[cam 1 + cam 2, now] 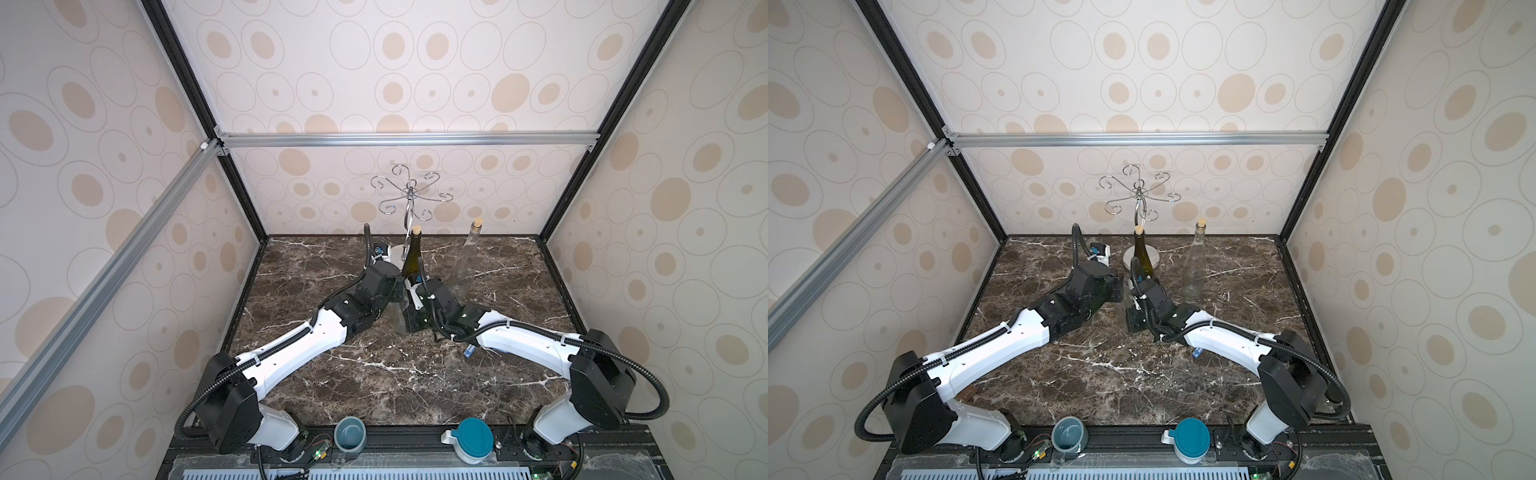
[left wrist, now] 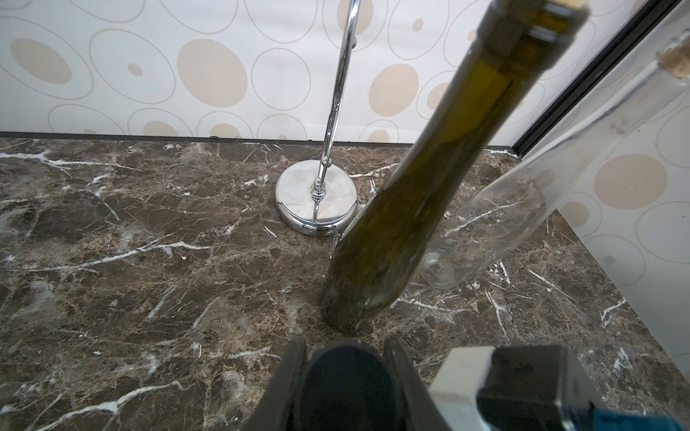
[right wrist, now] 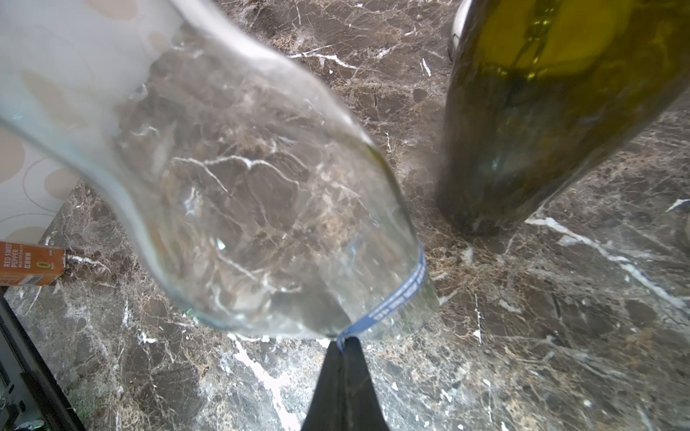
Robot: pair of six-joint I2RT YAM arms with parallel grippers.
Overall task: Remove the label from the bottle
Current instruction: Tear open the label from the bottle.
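Observation:
A clear glass bottle [image 3: 242, 205] is held up off the table between my two grippers; in both top views only its lower body [image 1: 400, 318] shows, under the wrists. A narrow blue label [image 3: 399, 294] with white print wraps its base, with one end lifted off the glass. My right gripper [image 3: 344, 339] is shut on that loose end, right at the foot of the bottle. In the left wrist view my left gripper [image 2: 345, 343] is closed around a dark rounded part that looks like the bottle's top. Where it grips is hidden in the top views.
A corked green bottle [image 1: 412, 259] stands just behind, and a corked clear one [image 1: 469, 257] is to its right. A chrome hook rack [image 1: 409, 195] is at the back wall. Loose labels lie on the marble: blue [image 1: 468, 351] and orange [image 3: 30, 263]. A mug [image 1: 350, 434] and a teal-lidded jug [image 1: 471, 442] sit at the front edge.

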